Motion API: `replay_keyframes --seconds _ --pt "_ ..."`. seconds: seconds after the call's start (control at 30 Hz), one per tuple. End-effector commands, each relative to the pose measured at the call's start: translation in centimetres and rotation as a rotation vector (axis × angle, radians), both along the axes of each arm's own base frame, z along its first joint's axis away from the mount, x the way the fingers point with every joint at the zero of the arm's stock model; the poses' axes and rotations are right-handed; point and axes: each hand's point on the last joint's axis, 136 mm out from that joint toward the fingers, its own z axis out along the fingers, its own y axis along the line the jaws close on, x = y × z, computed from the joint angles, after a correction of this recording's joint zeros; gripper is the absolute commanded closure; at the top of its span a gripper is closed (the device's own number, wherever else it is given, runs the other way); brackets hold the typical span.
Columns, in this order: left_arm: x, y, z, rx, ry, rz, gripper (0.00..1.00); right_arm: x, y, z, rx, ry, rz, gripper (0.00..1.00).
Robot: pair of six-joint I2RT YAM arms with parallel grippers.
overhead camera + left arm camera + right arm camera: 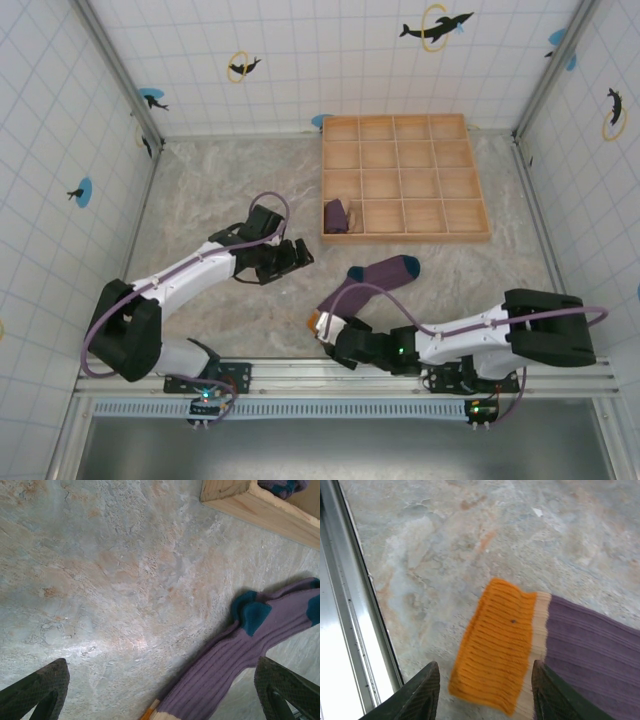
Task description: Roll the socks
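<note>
Right pincer (485,692), jaws apart over the sock's (372,278) orange cuff (495,645) by the desk's (200,190) near edge, likely must close and start rolling.

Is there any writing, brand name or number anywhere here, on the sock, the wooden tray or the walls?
None can be read. The sock, the wooden tray and the tiled walls carry no words or numbers; the walls bear dolphin pictures, not writing.

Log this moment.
left gripper: open | right gripper: open at cuff | sock: flat, unrolled | tray: one rolled sock
</note>
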Motion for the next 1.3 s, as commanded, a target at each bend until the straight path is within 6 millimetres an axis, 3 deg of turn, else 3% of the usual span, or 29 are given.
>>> replay_keyframes --seconds 0.0,0.53,1.0,1.17,1.27 --pt "-0.5 0.4 0.1 -0.002 0.003 -0.015 0.03 -0.7 1.9 0.5 0.027 0.01 0.045 0.49" --pt "-0.6 0.4 0.1 -0.016 0.005 -0.016 0.04 0.5 1.0 -2.1 -0.022 0.051 -0.019 0.58" --pt "-0.7 0.4 0.1 -0.023 0.013 -0.019 0.03 1.1 0.0 -3.6 -0.054 0.106 -0.082 0.87" --pt "-0.8 0.1 0.2 -0.058 -0.008 -0.022 0.06 1.3 0.4 -2.5 0.04 0.202 -0.105 0.97" --pt "-1.0 0.0 0.3 -0.081 -0.03 -0.029 0.15 2.1 0.3 -1.5 0.134 0.297 -0.146 1.0"
